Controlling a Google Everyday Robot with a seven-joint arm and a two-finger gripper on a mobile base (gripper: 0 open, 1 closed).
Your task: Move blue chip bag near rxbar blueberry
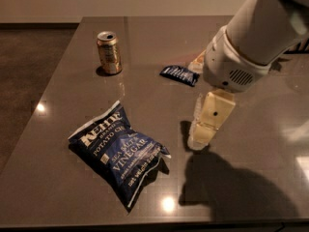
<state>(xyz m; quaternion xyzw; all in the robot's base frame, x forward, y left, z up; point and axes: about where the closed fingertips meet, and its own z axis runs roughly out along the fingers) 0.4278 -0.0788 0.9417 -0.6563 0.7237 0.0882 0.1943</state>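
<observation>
The blue chip bag [118, 155], a large crinkly navy Kettle bag with white lettering, lies flat on the dark table at the front left. The rxbar blueberry [179, 75], a small flat dark-blue wrapper, lies farther back near the table's middle. My gripper [199, 140] hangs low over the table to the right of the bag and in front of the bar, apart from both. It holds nothing that I can see. The white arm housing [251, 42] above it hides the table's back right.
A gold drink can [109, 52] stands upright at the back left. The grey-brown table [58, 105] has its left edge beside a dark floor and its front edge at the bottom of the view.
</observation>
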